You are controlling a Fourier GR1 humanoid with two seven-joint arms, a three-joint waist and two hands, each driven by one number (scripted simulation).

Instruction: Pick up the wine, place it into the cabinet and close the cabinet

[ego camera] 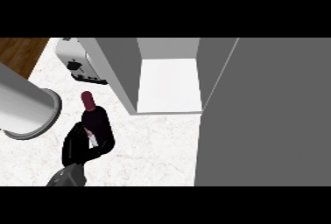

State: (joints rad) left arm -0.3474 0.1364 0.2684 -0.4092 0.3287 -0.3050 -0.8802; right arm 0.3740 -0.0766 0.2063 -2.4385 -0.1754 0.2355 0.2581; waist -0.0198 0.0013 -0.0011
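Nearest, the left hand (81,148) comes in from the lower edge, well left of the cabinet (169,83), with its fingers curled round the dark body of the wine (97,120). The bottle's red-capped neck points away from the robot, toward the toaster. Whether the bottle touches the marble bench (155,144) I cannot tell. The cabinet door (271,113) stands open at the cabinet's right side, and the white inside shows. Left of the cabinet, beyond the wine, lies a grey cylinder (26,109). Farther back, just beside the cabinet's left wall, stands a toaster (79,61).
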